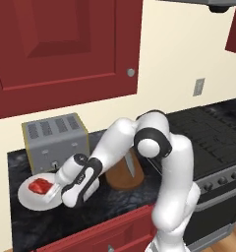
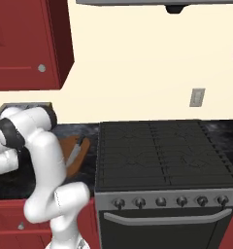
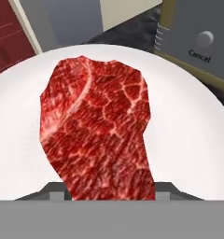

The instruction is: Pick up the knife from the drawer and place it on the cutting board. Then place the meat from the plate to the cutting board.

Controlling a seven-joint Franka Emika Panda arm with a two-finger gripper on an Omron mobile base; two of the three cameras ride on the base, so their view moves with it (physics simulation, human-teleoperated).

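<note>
raw red meat (image 3: 100,130) is seen closest of all in the hand view, its near end reaching down between the dark finger tips of the end effector (image 3: 109,191), which appears to be closed on the meat at about half width. the meat is marbled with pale fat lines, irregular in outline, broad at the top and narrower toward the fingers, and it is still resting on the white plate (image 3: 188,140). just beyond the plate a grey toaster (image 1: 56,140) is set on the dark worktop (image 1: 120,202).

the first half of the task is judged done: the knife (image 1: 130,165) is seen lying on the cutting board (image 1: 121,176), black handle and grey blade both on the wood, just beside the plate on the stove side. the drawer (image 1: 110,231) front is glimpsed below the plate at the worktop edge. what is left, by the look of it, is for the meat to be lifted off the plate and carried over to the cutting board, then released beside the knife.
</note>
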